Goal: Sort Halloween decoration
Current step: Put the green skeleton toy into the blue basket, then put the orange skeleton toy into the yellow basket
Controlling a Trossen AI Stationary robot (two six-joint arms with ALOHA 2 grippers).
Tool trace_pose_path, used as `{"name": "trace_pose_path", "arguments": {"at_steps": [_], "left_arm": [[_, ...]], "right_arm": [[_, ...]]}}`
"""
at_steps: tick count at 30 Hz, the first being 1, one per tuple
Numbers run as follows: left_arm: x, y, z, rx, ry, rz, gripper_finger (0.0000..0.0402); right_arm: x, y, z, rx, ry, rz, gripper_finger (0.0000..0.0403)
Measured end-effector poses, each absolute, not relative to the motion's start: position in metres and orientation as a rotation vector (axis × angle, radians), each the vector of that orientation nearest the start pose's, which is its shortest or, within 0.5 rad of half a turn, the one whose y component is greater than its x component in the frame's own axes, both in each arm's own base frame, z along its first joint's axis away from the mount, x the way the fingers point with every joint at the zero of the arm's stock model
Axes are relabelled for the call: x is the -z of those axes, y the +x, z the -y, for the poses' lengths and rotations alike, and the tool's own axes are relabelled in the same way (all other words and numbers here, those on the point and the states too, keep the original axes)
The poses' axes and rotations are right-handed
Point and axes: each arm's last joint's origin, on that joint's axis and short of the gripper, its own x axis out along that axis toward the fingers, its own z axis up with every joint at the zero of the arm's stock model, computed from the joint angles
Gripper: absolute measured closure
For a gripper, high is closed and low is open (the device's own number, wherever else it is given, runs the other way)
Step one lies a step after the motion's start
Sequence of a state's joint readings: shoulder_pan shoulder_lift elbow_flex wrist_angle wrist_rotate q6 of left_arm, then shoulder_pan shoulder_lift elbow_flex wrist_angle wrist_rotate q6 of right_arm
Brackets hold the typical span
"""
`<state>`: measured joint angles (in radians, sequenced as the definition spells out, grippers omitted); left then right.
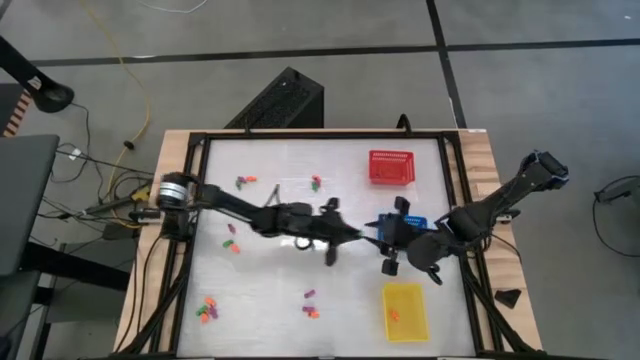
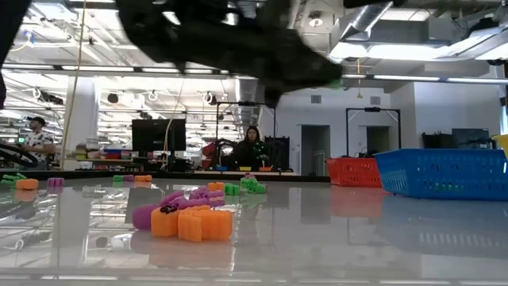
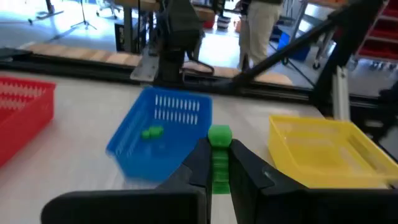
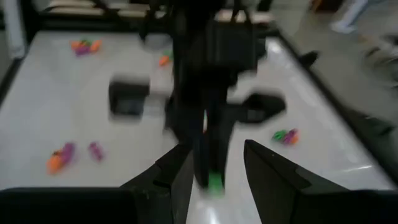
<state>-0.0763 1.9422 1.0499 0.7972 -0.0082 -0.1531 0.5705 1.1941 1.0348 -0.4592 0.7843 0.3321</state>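
Observation:
My left gripper [image 3: 219, 163] is over the table's middle [image 1: 362, 236] and is shut on a small green decoration [image 3: 219, 155]. It points at the blue basket [image 3: 161, 134], which has one green piece [image 3: 151, 132] inside. My right gripper [image 4: 216, 154] hovers open just right of the left one [image 1: 392, 250], facing it, with nothing between its fingers. Loose orange, green and purple decorations [image 1: 232, 243] lie on the white tabletop, with a cluster close by in the low view [image 2: 190, 221]. My left gripper pinches the green decoration between its two fingers [image 3: 198, 163]. The piece's far end [image 3: 219, 133] sticks out past the fingertips. The fingers lie level and come from the table's left. The piece is lifted clear of the table.
The red basket [image 1: 390, 167] stands at the far right. The yellow basket [image 1: 405, 310] stands at the near right with an orange piece [image 1: 392, 315] in it. The blue basket [image 1: 412, 222] sits between them, partly under my right arm. More trinkets lie at the near left [image 1: 208, 308] and far left [image 1: 245, 181].

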Motion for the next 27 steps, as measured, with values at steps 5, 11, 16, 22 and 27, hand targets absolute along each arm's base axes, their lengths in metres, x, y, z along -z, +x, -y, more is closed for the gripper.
{"name": "trace_pose_path", "arguments": {"at_steps": [5, 11, 16, 22, 27], "left_arm": [[-0.172, 0.452, 0.027, 0.05, -0.095, -0.096, 0.0386], [-0.16, 0.489, 0.016, 0.036, -0.156, -0.119, 0.0386], [-0.158, 0.51, 0.009, 0.045, -0.187, -0.138, 0.0385], [-0.156, 0.517, 0.007, 0.039, -0.14, -0.179, 0.0343], [-0.157, 0.52, 0.007, 0.041, -0.124, -0.247, 0.0283]], "right_arm": [[-0.326, 0.203, -0.124, 0.408, -0.123, -0.34, 0.0232], [-0.331, 0.188, -0.135, 0.456, -0.165, -0.274, 0.0232], [-0.33, 0.185, -0.138, 0.478, -0.183, -0.257, 0.0232], [-0.33, 0.185, -0.137, 0.482, -0.187, -0.26, 0.0232], [-0.33, 0.185, -0.137, 0.482, -0.188, -0.262, 0.0232]]}}
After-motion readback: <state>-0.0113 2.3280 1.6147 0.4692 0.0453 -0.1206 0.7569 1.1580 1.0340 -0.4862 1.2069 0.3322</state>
